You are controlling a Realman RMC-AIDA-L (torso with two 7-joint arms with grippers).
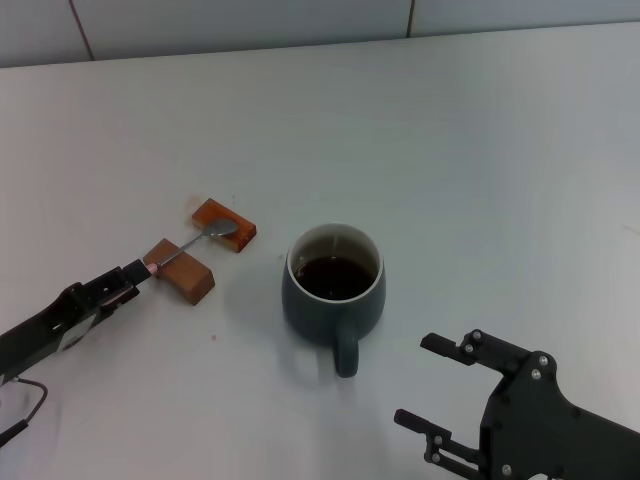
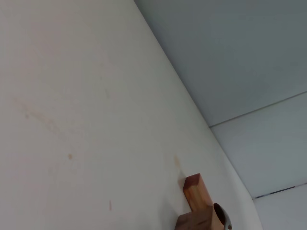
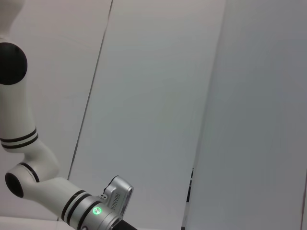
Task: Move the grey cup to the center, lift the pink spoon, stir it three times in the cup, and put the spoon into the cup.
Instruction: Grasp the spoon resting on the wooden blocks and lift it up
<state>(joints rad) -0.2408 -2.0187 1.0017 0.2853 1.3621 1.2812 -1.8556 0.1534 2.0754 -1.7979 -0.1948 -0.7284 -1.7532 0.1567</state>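
The grey cup (image 1: 335,290) stands near the middle of the table with dark liquid inside and its handle toward me. Left of it, the pink spoon (image 1: 190,245) lies across two brown wooden blocks (image 1: 223,223), its silver bowl (image 2: 222,218) on the farther block. My left gripper (image 1: 140,274) is low at the spoon's pink handle end, and its fingers are not yet closed on it. The spoon still rests on the blocks. At the lower right my right gripper (image 1: 425,385) stands open and empty, a little apart from the cup's handle.
The nearer wooden block (image 1: 183,271) sits just beyond the left gripper's tip. Both blocks (image 2: 196,194) show at the edge of the left wrist view. A pale wall runs behind the white table (image 1: 480,150). The right wrist view shows only wall panels and a white arm (image 3: 48,203).
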